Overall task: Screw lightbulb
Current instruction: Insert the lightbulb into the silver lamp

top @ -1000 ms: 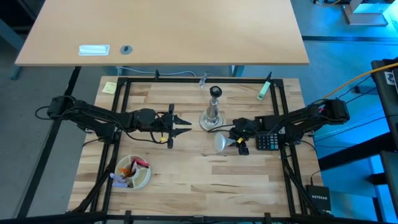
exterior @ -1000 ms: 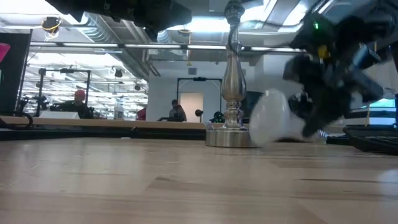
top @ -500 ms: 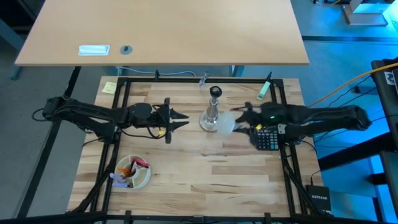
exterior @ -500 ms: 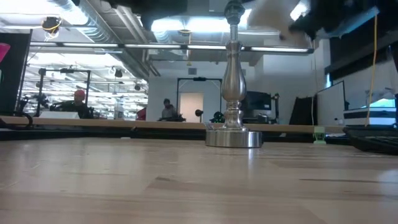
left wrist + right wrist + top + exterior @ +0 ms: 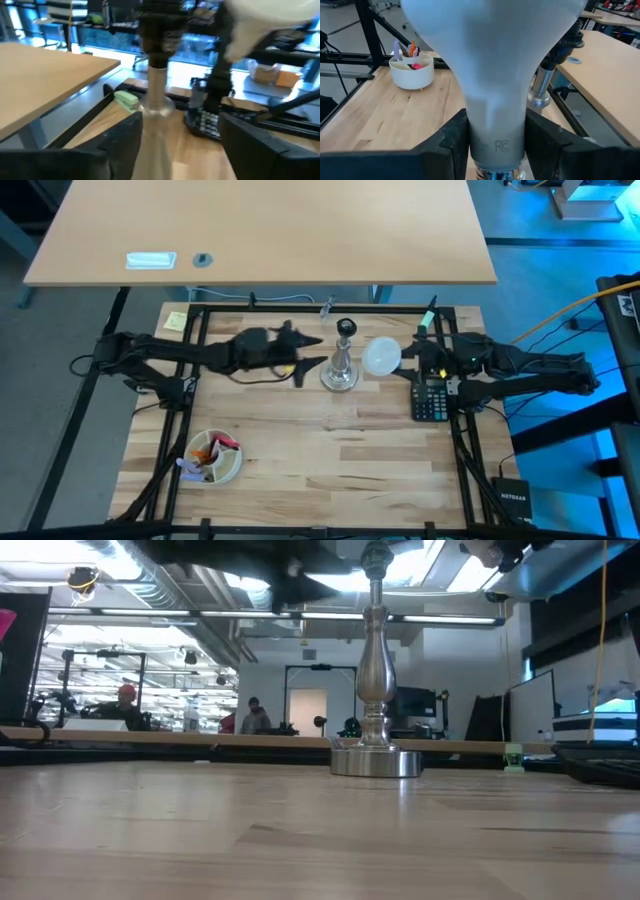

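Note:
The lightbulb (image 5: 381, 356), white and frosted, hangs level in the air just right of the silvery stand (image 5: 340, 366), its globe toward the stand's black socket top (image 5: 346, 328). My right gripper (image 5: 404, 360) is shut on it, and the right wrist view fills with the lightbulb (image 5: 492, 60). My left gripper (image 5: 321, 351) stands open at the stand's left side. In its wrist view the stand's stem (image 5: 157, 95) rises between the two fingers, which do not touch it. The stand rests on its round base (image 5: 376, 762) on the table. My right gripper pinches the bulb's narrow neck (image 5: 495, 131), just above the silvery screw base, between its two fingers (image 5: 451, 137). The fingers come level from the table's right and lie along the bulb. The bulb is lifted clear, its globe pointing toward the table's left.
A black calculator (image 5: 432, 400) lies under my right arm. A white bowl of pens (image 5: 213, 458) sits near the front left, a green stapler (image 5: 425, 326) at the far right, a yellow note (image 5: 176, 320) at the far left. Black frame rails (image 5: 196, 340) border the table.
My right gripper has risen from the table with the lightbulb and levelled out. The bulb, which lay by the stand's base, now hangs clear beside the stand's top. My left gripper has gone toward the stand and the far edge, and its fingers have opened.

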